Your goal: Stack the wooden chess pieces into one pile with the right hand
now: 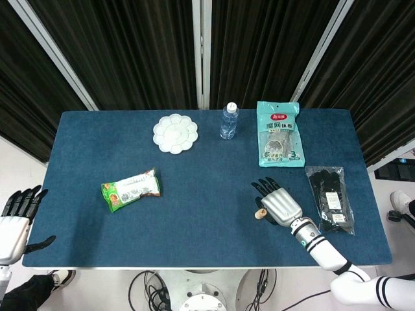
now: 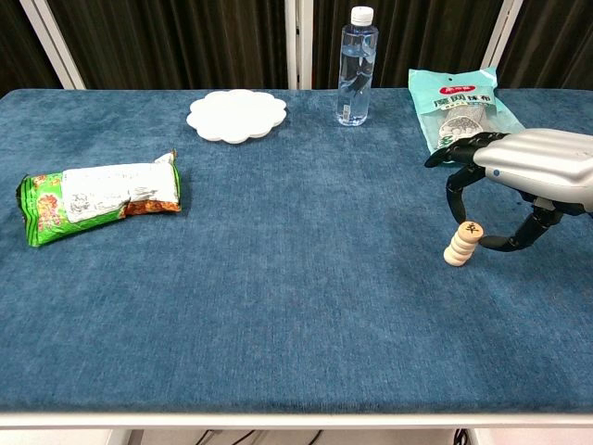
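A short pile of round wooden chess pieces (image 2: 460, 244) stands on the blue table (image 2: 296, 315), right of centre; the top piece carries a dark character and sits slightly askew. In the head view the pile (image 1: 260, 213) shows just left of my right hand (image 1: 280, 203). That silver right hand (image 2: 533, 167) arches over the pile, its dark fingertips (image 2: 457, 209) just above the top piece and the thumb beside the pile, with no gap showing. My left hand (image 1: 14, 217) hangs off the table's near left corner, fingers spread and holding nothing.
A green snack bag (image 2: 97, 195) lies at the left. At the back stand a white flower-shaped dish (image 2: 237, 115), a water bottle (image 2: 355, 65) and a teal cloth packet (image 2: 463, 107). A black glove packet (image 1: 329, 197) lies right of my right hand.
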You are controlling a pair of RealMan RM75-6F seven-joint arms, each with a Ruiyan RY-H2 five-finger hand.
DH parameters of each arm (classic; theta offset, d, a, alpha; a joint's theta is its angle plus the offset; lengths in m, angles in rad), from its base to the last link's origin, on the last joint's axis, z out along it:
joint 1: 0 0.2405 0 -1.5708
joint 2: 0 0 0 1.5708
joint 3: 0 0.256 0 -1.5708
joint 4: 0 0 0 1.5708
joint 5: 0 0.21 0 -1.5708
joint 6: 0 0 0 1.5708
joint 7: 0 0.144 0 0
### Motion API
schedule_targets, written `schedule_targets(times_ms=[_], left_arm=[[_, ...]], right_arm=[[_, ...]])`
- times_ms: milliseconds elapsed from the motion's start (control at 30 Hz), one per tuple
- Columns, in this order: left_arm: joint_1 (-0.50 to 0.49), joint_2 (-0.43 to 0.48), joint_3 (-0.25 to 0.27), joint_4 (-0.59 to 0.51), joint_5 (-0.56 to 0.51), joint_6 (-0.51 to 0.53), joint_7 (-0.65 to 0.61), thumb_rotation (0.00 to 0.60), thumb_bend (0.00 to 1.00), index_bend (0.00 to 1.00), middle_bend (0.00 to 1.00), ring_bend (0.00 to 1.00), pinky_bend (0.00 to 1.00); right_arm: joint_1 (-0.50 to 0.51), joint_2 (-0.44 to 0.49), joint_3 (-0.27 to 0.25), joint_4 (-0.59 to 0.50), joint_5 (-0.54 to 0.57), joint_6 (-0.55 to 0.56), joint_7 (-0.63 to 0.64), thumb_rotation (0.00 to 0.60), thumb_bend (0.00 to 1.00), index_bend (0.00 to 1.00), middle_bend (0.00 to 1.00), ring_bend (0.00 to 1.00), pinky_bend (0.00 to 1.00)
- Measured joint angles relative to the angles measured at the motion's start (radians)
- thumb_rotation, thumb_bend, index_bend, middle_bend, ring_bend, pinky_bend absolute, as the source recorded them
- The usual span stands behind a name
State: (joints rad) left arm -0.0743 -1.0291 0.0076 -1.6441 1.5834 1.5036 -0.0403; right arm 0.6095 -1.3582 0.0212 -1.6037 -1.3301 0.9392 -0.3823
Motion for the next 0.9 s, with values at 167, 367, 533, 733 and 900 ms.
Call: schedule_targets(times_ms=[167, 367, 533, 733, 900], left_arm=[[0.000, 0.000, 0.000, 0.000, -0.001, 0.000, -0.001, 0.600, 0.00, 0.07, 0.00, 0.00, 0.00], [0.000, 0.001, 0.000, 0.001, 0.001, 0.001, -0.001, 0.600, 0.00, 0.07, 0.00, 0.00, 0.00], [0.002, 0.001, 0.000, 0.000, 0.002, 0.004, -0.002, 0.600, 0.00, 0.07, 0.00, 0.00, 0.00], [0.001, 0.001, 0.001, -0.001, 0.003, 0.002, 0.001, 0.600, 0.00, 0.07, 0.00, 0.00, 0.00], [0.001, 0.001, 0.000, -0.002, 0.003, 0.004, 0.002, 0.600, 0.00, 0.07, 0.00, 0.00, 0.00]], right_arm=[[0.002, 0.004, -0.001, -0.002, 0.001, -0.006, 0.002, 0.600, 0.27, 0.45, 0.07, 0.00, 0.00], [0.004, 0.012, -0.003, -0.010, 0.001, -0.011, 0.007, 0.600, 0.25, 0.38, 0.07, 0.00, 0.00], [0.002, 0.018, -0.006, -0.016, -0.003, -0.010, 0.009, 0.600, 0.25, 0.38, 0.06, 0.00, 0.00], [0.000, 0.031, -0.010, -0.023, 0.000, -0.010, 0.005, 0.600, 0.25, 0.38, 0.06, 0.00, 0.00], [0.001, 0.033, -0.014, -0.025, 0.004, -0.018, -0.001, 0.600, 0.25, 0.38, 0.06, 0.00, 0.00]])
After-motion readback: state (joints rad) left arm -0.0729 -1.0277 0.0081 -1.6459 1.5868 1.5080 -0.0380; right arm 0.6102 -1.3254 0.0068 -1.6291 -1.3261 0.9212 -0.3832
